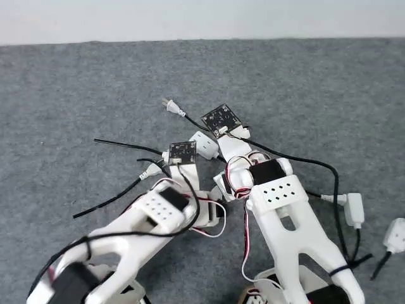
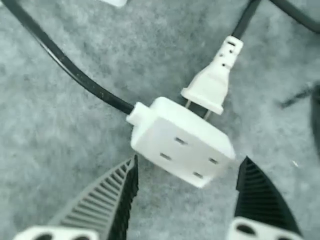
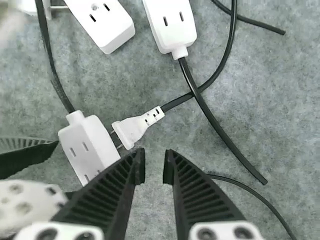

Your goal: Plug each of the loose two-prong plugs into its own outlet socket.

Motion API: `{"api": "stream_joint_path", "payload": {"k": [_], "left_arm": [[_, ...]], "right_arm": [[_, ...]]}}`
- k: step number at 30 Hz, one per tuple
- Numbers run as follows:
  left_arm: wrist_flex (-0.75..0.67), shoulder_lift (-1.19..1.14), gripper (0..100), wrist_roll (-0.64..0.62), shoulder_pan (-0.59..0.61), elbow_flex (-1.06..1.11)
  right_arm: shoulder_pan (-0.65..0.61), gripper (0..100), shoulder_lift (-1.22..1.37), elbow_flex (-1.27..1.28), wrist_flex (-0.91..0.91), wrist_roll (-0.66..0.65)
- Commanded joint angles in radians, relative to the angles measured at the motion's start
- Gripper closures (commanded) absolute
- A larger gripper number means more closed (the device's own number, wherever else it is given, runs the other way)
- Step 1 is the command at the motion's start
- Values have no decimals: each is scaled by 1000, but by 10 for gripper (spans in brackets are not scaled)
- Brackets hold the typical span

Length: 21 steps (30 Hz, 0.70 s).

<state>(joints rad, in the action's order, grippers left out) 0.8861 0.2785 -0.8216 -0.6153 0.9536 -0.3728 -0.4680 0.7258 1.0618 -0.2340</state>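
Note:
A white outlet block (image 2: 180,142) lies on the grey carpet between the open fingers of my left gripper (image 2: 186,187). A white two-prong plug (image 2: 212,82) rests against its side with the prongs still showing. My right gripper (image 3: 154,167) hovers just short of that same plug (image 3: 134,129) and block (image 3: 86,146), its fingers a narrow gap apart with nothing between them. Two more white outlet blocks (image 3: 100,20) (image 3: 170,22) lie farther off. Another loose plug (image 1: 169,106) lies on the carpet beyond both arms.
Black cords (image 3: 215,75) cross the carpet around the plug. Two white outlet pieces (image 1: 353,209) (image 1: 395,235) sit at the right edge. A black cord (image 1: 107,201) trails to the left of the arms.

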Motion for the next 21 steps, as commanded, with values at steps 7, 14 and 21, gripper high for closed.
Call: {"api": "stream_joint_path", "payload": {"k": [7, 14, 21], "left_arm": [[-75, 173, 700, -23, 2, 76], [-78, -63, 701, -25, 18, -28], [6, -172, 703, -17, 17, -127]], "right_arm": [[13, 926, -41, 8, -30, -14], [21, 924, -44, 29, -61, -14], [44, 923, -45, 25, -61, -21]]}}
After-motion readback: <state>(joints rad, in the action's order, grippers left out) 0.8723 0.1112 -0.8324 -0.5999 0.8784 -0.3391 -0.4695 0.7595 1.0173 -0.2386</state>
